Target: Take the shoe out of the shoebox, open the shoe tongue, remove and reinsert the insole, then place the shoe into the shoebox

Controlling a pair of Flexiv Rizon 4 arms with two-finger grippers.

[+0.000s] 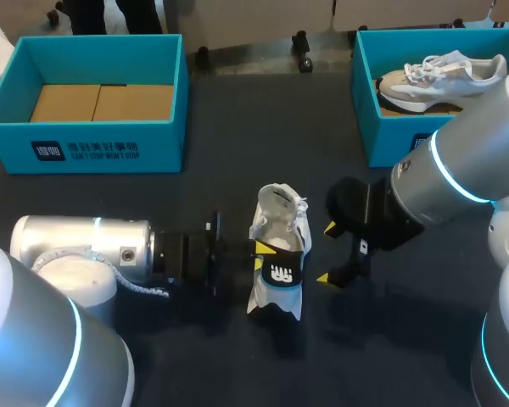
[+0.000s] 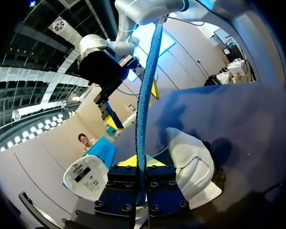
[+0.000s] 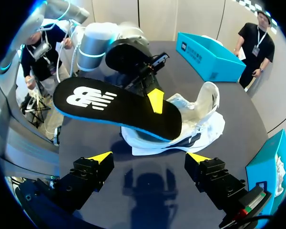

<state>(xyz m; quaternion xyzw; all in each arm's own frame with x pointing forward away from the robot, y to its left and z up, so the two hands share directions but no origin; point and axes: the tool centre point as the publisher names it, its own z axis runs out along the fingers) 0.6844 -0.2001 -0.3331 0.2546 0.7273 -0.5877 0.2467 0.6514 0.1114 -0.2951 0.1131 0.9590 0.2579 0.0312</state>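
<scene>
At the far left corner of the worktop (image 1: 237, 110), the left shoebox (image 1: 165, 136) is standing with only brown cardboard in it. Its near wall is carrying a black logo block and lines of dark print, which I am not reading off.

Around the middle of the worktop, the left gripper (image 1: 260, 254) is clenching the insole (image 1: 284, 273). It is pinching it through its thickness, with one yellow tip on the black top face. The insole is carrying a large white logo and has a blue underside. I am judging it as thin, light and bendable, so it may be drooping or folding if taken at one end. A flat pinch at the side edge near the middle seems safest.

The shoe (image 1: 276, 212) is lying on the worktop just under and beside the insole. Its white upper is looking soft and its sole firmer, so the heel or the collar is the better hold.

Just beside it, the right gripper (image 1: 326, 253) is standing spread wide and empty.

At the far right corner, the right shoebox (image 1: 382, 140) is holding a second shoe (image 1: 441, 76).
</scene>
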